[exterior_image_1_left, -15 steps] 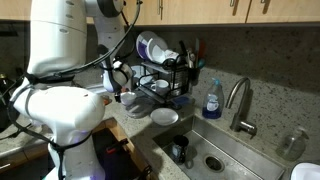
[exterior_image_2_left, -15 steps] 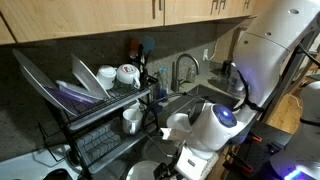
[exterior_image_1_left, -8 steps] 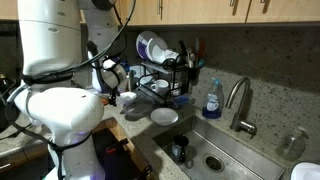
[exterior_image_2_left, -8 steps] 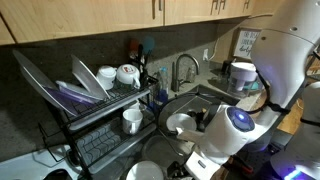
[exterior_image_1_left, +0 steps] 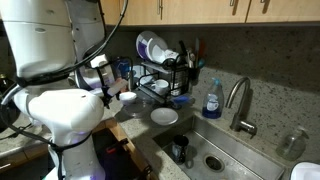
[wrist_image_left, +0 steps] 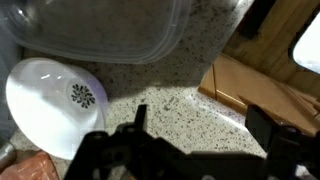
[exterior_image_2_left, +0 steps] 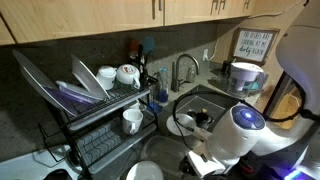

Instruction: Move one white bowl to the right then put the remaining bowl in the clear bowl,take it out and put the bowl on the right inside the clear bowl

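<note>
Gripper (wrist_image_left: 196, 150) spread near white bowl (wrist_image_left: 48, 100), clear bowl (wrist_image_left: 100, 30) beside, sign (exterior_image_2_left: 252, 46) lettering readable

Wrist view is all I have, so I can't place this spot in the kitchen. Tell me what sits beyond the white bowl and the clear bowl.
Observer: In an exterior view a second white bowl lies in front of the dish rack, beside the sink.
Operator: Give me what stands behind that sink.
Observer: A blue dish soap bottle stands next to the faucet.
Operator: Now report what the rack holds.
Observer: Plates lean in its upper tier with white cups beside them, and a white mug sits on the lower tier.
</note>
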Robot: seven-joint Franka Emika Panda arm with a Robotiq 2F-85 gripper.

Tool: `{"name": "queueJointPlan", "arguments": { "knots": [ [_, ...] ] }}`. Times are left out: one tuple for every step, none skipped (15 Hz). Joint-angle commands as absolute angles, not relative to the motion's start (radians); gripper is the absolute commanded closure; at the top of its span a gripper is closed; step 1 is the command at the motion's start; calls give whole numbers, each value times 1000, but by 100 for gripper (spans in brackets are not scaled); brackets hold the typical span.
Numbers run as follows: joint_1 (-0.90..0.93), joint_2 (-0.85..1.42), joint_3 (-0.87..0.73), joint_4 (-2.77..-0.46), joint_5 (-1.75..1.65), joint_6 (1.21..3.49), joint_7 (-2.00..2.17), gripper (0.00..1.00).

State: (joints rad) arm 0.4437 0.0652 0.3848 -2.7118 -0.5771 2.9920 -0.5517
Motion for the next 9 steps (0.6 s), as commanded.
{"name": "queueJointPlan", "arguments": {
  "knots": [
    [432,60,414,-2717,-496,2980,-562,0],
    [434,59,421,-2717,-476,2977,-568,0],
    [434,60,421,-2717,-481,2977,-568,0],
    [433,62,421,-2717,-482,2977,-568,0],
    [432,65,421,-2716,-482,2976,-568,0],
    [431,66,421,-2716,-483,2977,-568,0],
    [430,66,421,-2716,-483,2977,-568,0],
    [430,66,421,-2716,-483,2977,-568,0],
    [430,66,421,-2716,-483,2977,-568,0]
  ]
}}
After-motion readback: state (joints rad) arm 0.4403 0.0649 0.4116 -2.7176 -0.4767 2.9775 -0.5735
